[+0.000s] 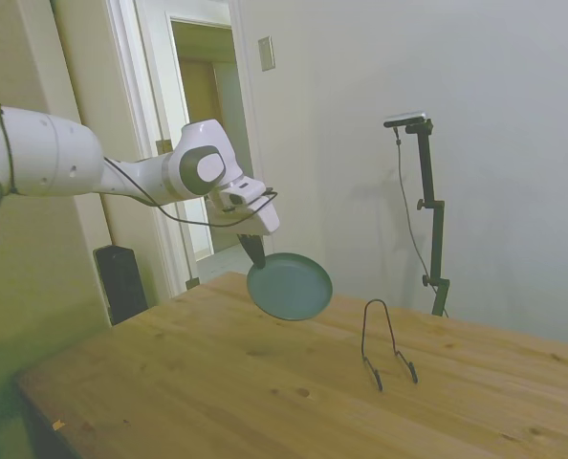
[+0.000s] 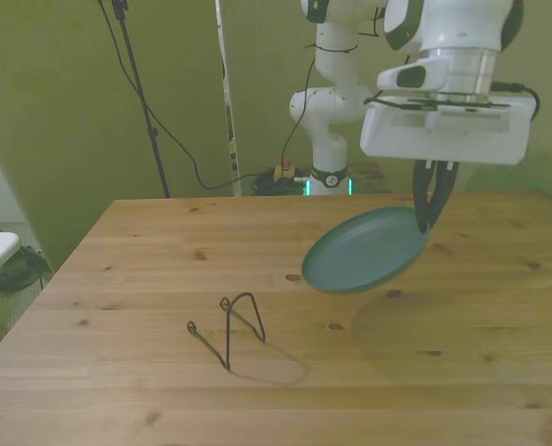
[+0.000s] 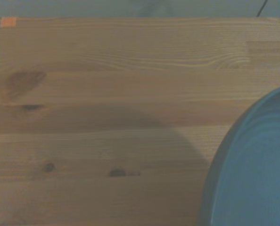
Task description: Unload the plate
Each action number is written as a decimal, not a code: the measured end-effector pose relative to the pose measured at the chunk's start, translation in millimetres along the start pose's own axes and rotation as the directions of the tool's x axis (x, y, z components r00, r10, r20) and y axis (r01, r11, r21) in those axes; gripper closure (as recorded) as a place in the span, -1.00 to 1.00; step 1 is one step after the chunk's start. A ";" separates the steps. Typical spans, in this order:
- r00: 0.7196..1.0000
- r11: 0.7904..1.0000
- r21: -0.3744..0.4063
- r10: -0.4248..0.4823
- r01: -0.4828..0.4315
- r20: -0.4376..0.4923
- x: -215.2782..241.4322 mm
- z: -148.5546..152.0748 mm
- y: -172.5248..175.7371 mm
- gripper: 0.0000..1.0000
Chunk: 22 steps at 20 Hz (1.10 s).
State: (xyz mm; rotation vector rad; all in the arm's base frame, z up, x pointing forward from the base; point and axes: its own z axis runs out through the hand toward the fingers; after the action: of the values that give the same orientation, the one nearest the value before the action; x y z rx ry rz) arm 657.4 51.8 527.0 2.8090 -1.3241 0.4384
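Observation:
The round dark green plate (image 1: 290, 286) (image 2: 367, 250) hangs tilted in the air above the wooden table (image 1: 217, 373) (image 2: 146, 260), apart from the wire stand. My gripper (image 1: 257, 256) (image 2: 428, 221) is shut on the plate's rim at its upper edge, the dark fingers pinching it from above. In the wrist view a curved part of the plate (image 3: 258, 174) fills one corner, with its shadow on the boards below. The thin black wire stand (image 1: 387, 346) (image 2: 230, 327) stands on the table with nothing in it, toward the front view's left of the plate.
The plate's round shadow (image 2: 415, 330) lies on the table under it. A small orange tag (image 3: 8, 21) sits on the wood near the table's edge. A doorway (image 1: 207, 143) and a wall lie beyond the table in the side view.

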 end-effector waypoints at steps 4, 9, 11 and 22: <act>1.000 0.996 -0.084 0.002 -0.002 -0.006 -5.5 55.0 -27.2 1.00; 1.000 0.990 -0.142 0.006 -0.006 0.004 -3.2 109.0 -35.0 1.00; 1.000 0.987 -0.160 0.013 -0.012 0.005 -1.3 122.7 -33.6 1.00; 1.000 0.982 -0.186 0.018 -0.016 0.011 0.0 155.6 -27.1 -1.00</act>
State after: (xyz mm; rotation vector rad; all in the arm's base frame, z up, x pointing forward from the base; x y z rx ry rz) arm 716.5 50.1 380.6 2.6540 -1.3174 0.2811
